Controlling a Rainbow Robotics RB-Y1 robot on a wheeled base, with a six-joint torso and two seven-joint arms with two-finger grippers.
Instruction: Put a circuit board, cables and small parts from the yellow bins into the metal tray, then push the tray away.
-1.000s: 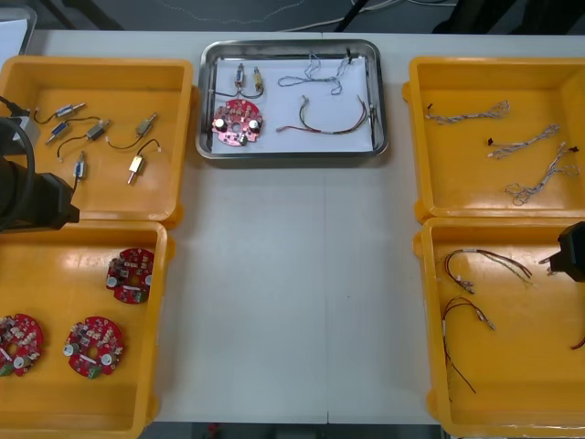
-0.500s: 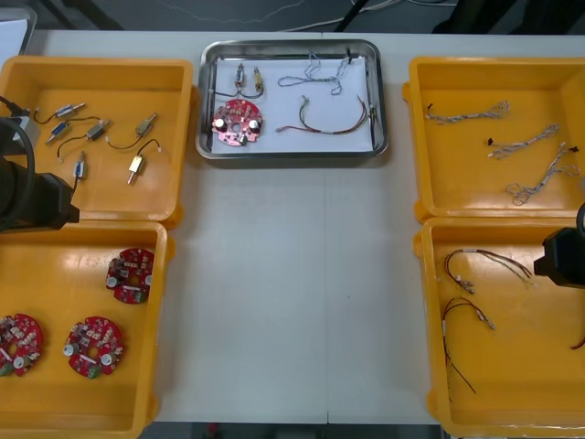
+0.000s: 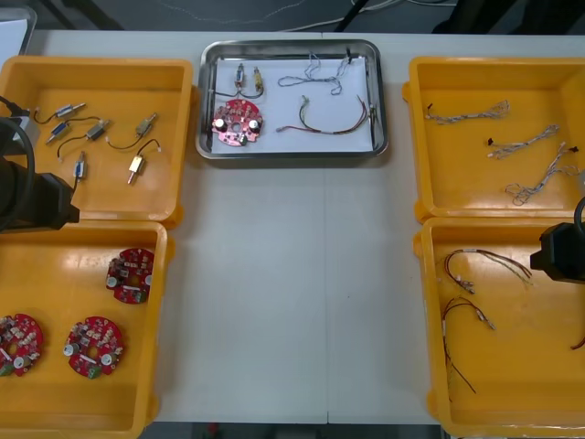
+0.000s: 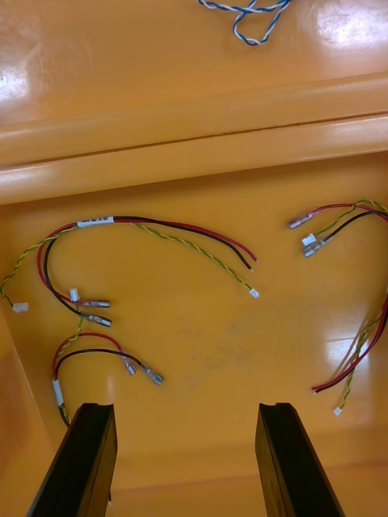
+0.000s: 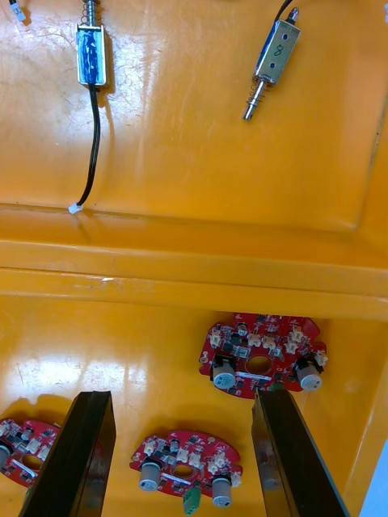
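Cables [image 4: 314, 248] cropped at edge, right hand [image 4: 182, 414] spread above

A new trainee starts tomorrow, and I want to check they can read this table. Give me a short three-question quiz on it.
1. True or false: the metal tray already holds a circuit board.
2. The right gripper, fingers open, hovers over: A) twisted blue and white cables, B) red and yellow cables, C) small metal parts.
3. How many circuit boards lie in the near left yellow bin under the left gripper?
Key: 1 true; 2 B; 3 three.
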